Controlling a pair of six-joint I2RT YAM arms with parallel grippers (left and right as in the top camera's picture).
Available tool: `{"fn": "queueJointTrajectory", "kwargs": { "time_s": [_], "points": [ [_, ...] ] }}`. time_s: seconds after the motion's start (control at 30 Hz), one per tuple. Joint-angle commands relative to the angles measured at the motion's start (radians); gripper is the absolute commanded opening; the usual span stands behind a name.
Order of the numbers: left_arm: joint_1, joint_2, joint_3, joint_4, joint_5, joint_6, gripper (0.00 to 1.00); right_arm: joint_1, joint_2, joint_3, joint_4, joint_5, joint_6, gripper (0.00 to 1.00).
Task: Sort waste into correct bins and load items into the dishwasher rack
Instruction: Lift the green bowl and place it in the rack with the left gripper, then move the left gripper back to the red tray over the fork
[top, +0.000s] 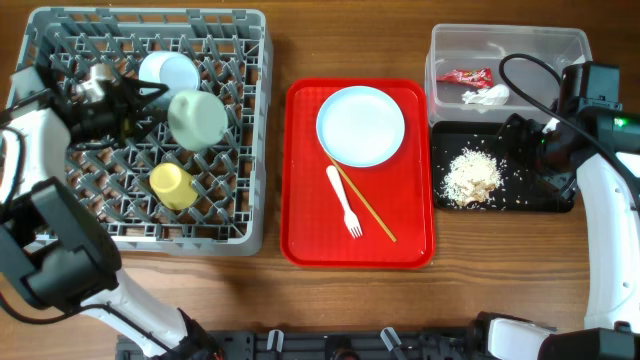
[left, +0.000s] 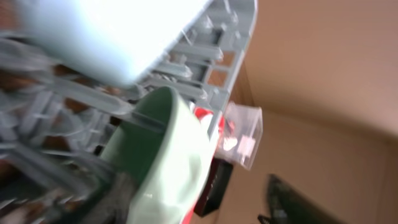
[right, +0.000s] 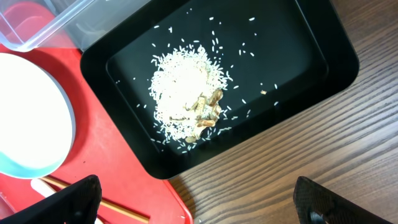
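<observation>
The grey-blue dishwasher rack (top: 250, 215) holds the pale cup (top: 168, 70), the mint bowl (top: 197, 120) and the yellow cup (top: 172, 185). My left gripper (top: 150, 105) is inside the rack just left of the bowl (left: 168, 155), fingers apart; its wrist view is blurred. The white plate (top: 360, 125), white fork (top: 345, 200) and chopsticks (top: 368, 205) lie on the red serving tray (top: 300, 230). The clear tub (top: 505, 40) holds the red wrapper (top: 465, 75) and white tissue (top: 487, 95). The black tray (top: 545, 195) holds the rice scraps (top: 472, 178). My right gripper (top: 528, 138) is open and empty above it.
In the right wrist view, my right gripper (right: 196, 190) spans the black tray's (right: 311, 50) near corner, the red tray's edge (right: 124, 162) and bare wooden table (right: 298, 149). The rice (right: 183, 93) and plate (right: 25, 118) show there. A black cable (top: 525, 75) loops over the tub.
</observation>
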Motion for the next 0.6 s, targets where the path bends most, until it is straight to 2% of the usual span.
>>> {"fn": "queueJointTrajectory", "kwargs": {
  "time_s": [0.0, 0.2, 0.3, 0.37, 0.5, 0.57],
  "points": [
    [0.043, 0.0, 0.001, 0.004, -0.039, 0.014, 0.79, -0.004, -0.009, 0.014, -0.003, 0.013, -0.006, 1.0],
    [0.051, -0.137, 0.003, 0.04, -0.036, 0.019, 0.9, -0.004, -0.009, 0.014, -0.005, 0.013, -0.005, 1.0],
    [-0.001, -0.248, 0.003, 0.032, -0.163, 0.018, 0.91, -0.004, -0.009, 0.014, -0.005, 0.013, -0.006, 1.0],
    [-0.076, -0.312, 0.003, -0.006, -0.283, 0.018, 0.91, -0.004, -0.009, 0.014, -0.005, 0.013, -0.006, 1.0],
    [-0.309, -0.375, 0.003, -0.132, -0.467, 0.006, 0.93, -0.004, -0.009, 0.014, -0.002, 0.013, -0.006, 1.0],
    [-0.474, -0.365, 0.003, -0.201, -0.568, -0.028, 0.99, -0.004, -0.009, 0.014, -0.001, 0.014, -0.006, 1.0]
  ]
}}
